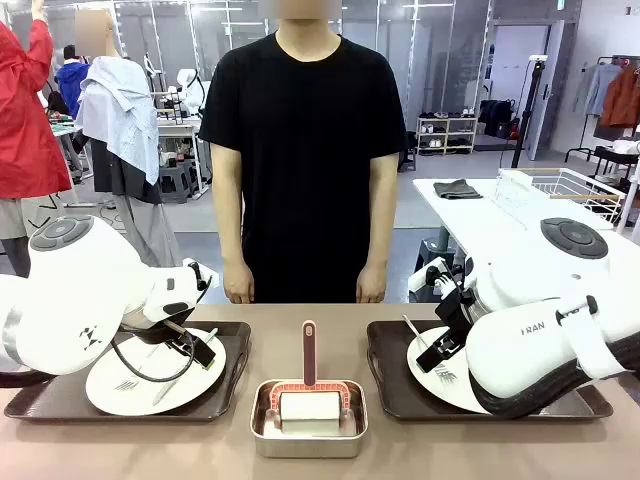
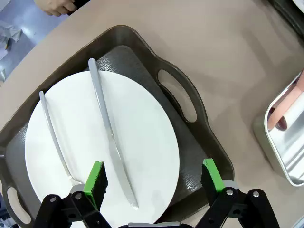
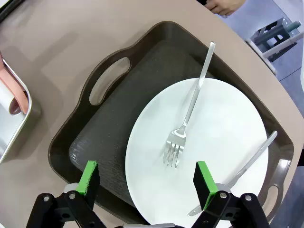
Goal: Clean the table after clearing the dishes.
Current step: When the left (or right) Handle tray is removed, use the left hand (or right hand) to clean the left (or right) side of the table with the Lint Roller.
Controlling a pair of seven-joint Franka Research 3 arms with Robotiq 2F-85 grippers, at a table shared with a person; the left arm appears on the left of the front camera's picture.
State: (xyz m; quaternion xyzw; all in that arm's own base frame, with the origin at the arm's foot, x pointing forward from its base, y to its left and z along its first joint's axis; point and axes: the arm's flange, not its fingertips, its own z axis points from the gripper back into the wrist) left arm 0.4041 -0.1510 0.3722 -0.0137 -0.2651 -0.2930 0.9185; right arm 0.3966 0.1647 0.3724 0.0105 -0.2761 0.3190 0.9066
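Two dinner trays [image 1: 40, 402] on a brown worktop [image 1: 450, 452], person [image 1: 300, 150] standing behind.
Left tool [image 2: 153, 180] and right tool [image 3: 147, 183] gape wide, empty, above white plates [image 2: 147, 142] holding cutlery [image 3: 189, 114].

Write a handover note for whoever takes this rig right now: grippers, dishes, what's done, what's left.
Left gripper: open, empty, above the left plate.
Right gripper: open, empty, above the right plate.
Left tray: left plate carrying left knife and left fork.
Right tray: right plate carrying right fork and right knife.
Lint roller: in the steel pan between the trays, handle up.
Done: nothing; both trays are on the table.
Left: clear both trays, then probably roll the table clean.
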